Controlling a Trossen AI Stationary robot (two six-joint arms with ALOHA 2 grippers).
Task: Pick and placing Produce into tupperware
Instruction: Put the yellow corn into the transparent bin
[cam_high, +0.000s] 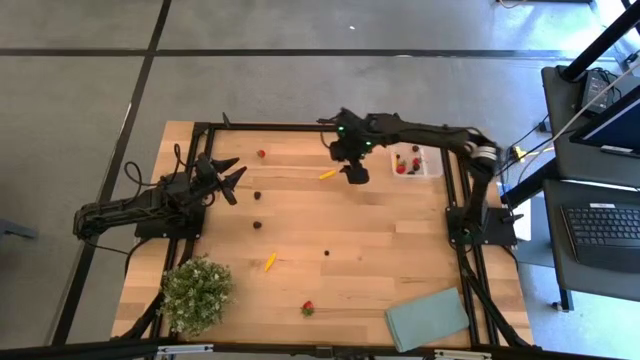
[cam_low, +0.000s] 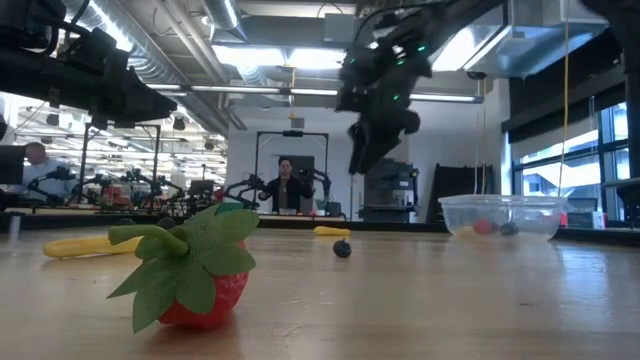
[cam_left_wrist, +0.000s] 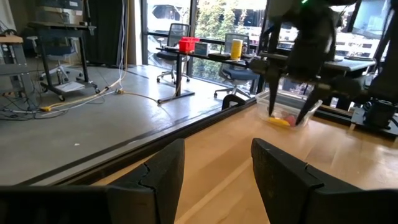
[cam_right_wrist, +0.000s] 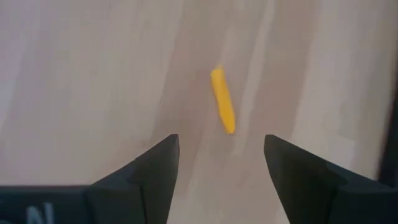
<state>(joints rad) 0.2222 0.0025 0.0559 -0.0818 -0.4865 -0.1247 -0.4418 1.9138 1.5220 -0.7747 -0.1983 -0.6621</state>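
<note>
My right claw (cam_high: 354, 172) hangs over the far middle of the worktop (cam_high: 380, 250), jaws spread and empty, lined up above a yellow sliver (cam_high: 328, 174) lying flat on the wood just beside it. My left claw (cam_high: 228, 176) waits near the left edge, fingers parted, holding nothing.

The job looks partly done. The tupperware (cam_high: 415, 161) stands at the far right corner with a few red and dark pieces already inside. Still loose on the wood: a strawberry near the far edge (cam_high: 261, 154), two dark berries left of centre (cam_high: 257, 196) (cam_high: 258, 225), a third berry near the middle (cam_high: 326, 253), a second yellow sliver (cam_high: 270, 261), and a strawberry by the near edge (cam_high: 308, 308). My guess is the sliver under my right claw goes next.

The right wrist view shows that sliver (cam_right_wrist: 222, 100) sitting ahead of my open fingers (cam_right_wrist: 148, 171), apart from both, which the overhead cannot settle. The low view shows through the tupperware's clear wall (cam_low: 505, 215) to the fruit at its bottom, and the near strawberry (cam_low: 196, 270) leaf-side forward. Only the overhead counts all the strays.
</note>
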